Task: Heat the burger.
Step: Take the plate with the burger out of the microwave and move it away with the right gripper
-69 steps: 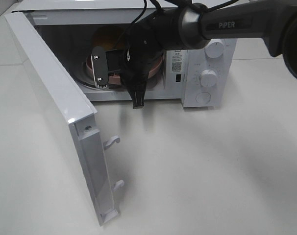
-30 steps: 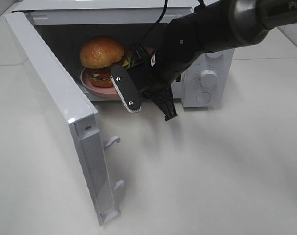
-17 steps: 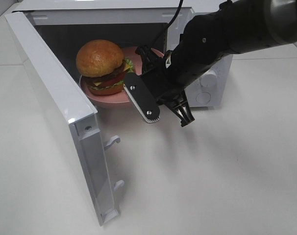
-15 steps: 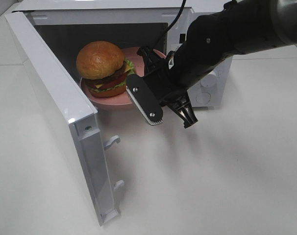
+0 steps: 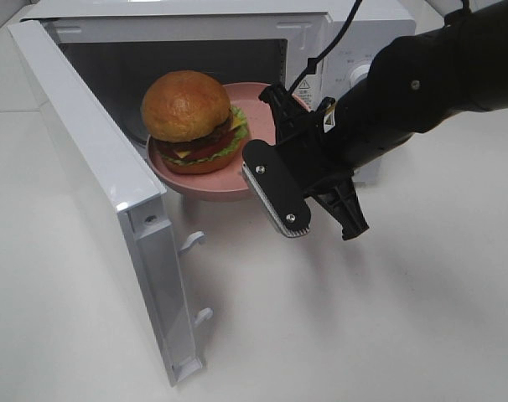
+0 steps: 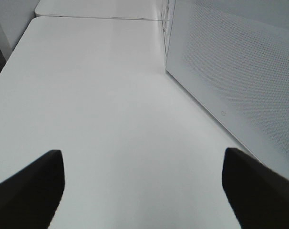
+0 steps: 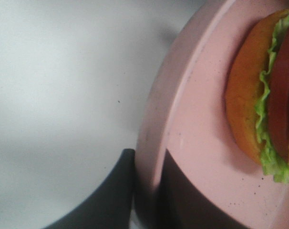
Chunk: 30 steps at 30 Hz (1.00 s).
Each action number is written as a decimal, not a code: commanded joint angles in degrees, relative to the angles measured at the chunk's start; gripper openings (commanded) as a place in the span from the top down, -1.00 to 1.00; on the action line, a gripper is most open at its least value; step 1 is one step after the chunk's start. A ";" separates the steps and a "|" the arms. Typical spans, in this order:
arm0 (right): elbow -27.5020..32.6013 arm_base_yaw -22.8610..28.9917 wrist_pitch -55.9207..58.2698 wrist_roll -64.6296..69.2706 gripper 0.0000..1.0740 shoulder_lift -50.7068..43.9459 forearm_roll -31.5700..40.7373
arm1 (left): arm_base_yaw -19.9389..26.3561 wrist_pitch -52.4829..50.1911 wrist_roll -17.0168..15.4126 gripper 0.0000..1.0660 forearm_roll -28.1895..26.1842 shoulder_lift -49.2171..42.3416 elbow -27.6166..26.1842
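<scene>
**Burger on its plate at the mouth of the open microwave, held by my right arm**

From the high camera I see a white microwave (image 5: 355, 50) with its door (image 5: 95, 193) swung wide toward the camera. The burger (image 5: 191, 117) sits on a pink plate (image 5: 187, 180) that hangs at the oven's opening, partly inside and partly over the white surface (image 5: 388, 318). My right end effector (image 5: 321, 219) is pinching the plate by its near rim, which I judge is why the plate stays level with nothing under its front edge. The dark arm covers the control panel, so I cannot read the dials, and the right side of the plate is hidden behind the arm.

From the left wrist camera I see only bare surface and the perforated face of the door. My left end effector (image 6: 143, 188) has its two dark fingers spread wide at the corners, holding nothing and resting well away from the oven.

From the right wrist camera the view is very close and soft. The plate's rim runs between the pressed-together fingers (image 7: 113, 191), one dark finger below it. The burger's bun edge, lettuce and tomato are cut off at the frame's edge.
</scene>
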 commanded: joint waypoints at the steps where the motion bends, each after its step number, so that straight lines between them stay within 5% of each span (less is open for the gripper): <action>1: 0.97 -1.20 -3.78 1.55 1.00 -2.69 2.41 | 0.11 -0.69 -0.29 -0.53 -0.11 -0.29 0.00; 20: 13.35 -1.20 -3.67 4.87 1.00 -16.16 2.86 | 0.11 -0.69 -0.29 -0.53 -0.11 -0.29 0.00; 30: 20.23 -1.20 -3.38 12.15 1.00 -24.47 -3.27 | 0.11 -0.69 -0.29 -0.53 -0.11 -0.29 0.00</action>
